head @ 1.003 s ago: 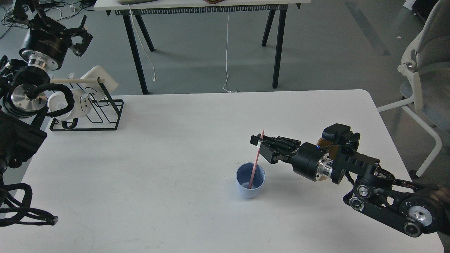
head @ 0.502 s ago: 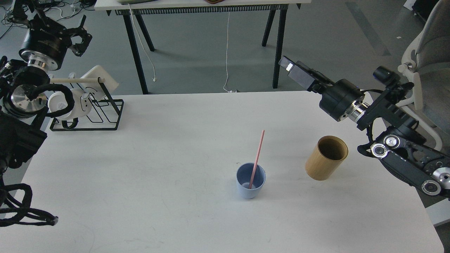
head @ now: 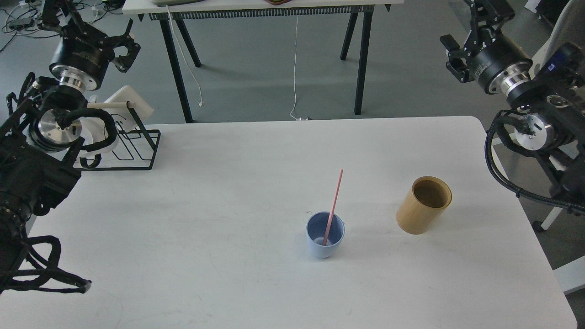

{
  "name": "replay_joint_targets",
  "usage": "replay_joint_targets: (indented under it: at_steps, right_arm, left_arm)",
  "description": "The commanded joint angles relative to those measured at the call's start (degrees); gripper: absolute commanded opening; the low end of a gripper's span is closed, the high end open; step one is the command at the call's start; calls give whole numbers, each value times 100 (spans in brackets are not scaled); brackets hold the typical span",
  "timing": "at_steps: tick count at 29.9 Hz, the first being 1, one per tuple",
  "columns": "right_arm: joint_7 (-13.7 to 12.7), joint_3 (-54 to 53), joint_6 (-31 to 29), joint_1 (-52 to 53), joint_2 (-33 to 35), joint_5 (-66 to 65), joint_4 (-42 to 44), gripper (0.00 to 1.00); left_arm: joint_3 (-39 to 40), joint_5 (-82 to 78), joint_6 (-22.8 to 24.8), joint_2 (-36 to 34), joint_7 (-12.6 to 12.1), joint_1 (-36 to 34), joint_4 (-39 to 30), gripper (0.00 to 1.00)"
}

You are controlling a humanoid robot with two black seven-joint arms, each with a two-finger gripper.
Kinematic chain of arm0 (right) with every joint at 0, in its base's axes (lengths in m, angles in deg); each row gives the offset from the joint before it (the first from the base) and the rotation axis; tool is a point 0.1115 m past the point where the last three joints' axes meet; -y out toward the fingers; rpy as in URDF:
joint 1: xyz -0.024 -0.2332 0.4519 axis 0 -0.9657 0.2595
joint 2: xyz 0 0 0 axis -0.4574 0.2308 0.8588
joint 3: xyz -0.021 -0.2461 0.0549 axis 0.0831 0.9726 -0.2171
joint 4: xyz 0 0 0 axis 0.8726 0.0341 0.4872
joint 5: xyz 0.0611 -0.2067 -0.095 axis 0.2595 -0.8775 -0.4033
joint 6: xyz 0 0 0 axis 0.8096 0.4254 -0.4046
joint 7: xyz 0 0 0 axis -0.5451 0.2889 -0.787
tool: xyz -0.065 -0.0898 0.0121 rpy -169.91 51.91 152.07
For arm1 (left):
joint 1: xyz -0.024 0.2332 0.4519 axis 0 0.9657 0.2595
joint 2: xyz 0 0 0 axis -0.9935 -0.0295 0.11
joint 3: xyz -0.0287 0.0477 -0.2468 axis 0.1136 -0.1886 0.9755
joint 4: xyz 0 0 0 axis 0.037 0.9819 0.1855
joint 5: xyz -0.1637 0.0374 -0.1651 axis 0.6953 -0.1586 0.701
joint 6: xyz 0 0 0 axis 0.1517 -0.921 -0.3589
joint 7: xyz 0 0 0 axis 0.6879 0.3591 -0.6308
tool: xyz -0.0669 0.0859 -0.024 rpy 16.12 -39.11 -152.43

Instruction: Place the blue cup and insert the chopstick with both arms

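Observation:
The blue cup point(head: 325, 237) stands upright on the white table point(head: 219, 201), right of centre. One pink chopstick point(head: 334, 196) stands in it, leaning up and to the right. My left gripper point(head: 129, 50) is raised far off at the upper left, above the rack, with its jaws apart and empty. My right gripper point(head: 450, 57) is raised at the upper right, beyond the table's far edge, with its jaws apart and empty. Both are well away from the cup.
A wooden cylinder holder point(head: 424, 206) stands open-topped to the right of the cup. A black wire rack point(head: 137, 157) with white dishes sits at the table's far left. A grey chair point(head: 555, 137) stands off the right edge.
My right gripper let go of the pink chopstick, leaving it in the blue cup, then rose up and back to the upper right. The left arm shifted slightly right.

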Motion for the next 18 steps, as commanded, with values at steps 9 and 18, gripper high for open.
replay_joint_targets:
  at_steps: [9, 18]
  right_arm:
    - [-4, -481, -1197, 392, -945, 1565, 1870, 100]
    - [31, -727, -1259, 437, -1077, 1574, 1705, 100]
  left_arm:
    - [3, 25, 0, 55, -49, -135, 17, 100]
    - [3, 34, 0, 46, -49, -118, 17, 100]
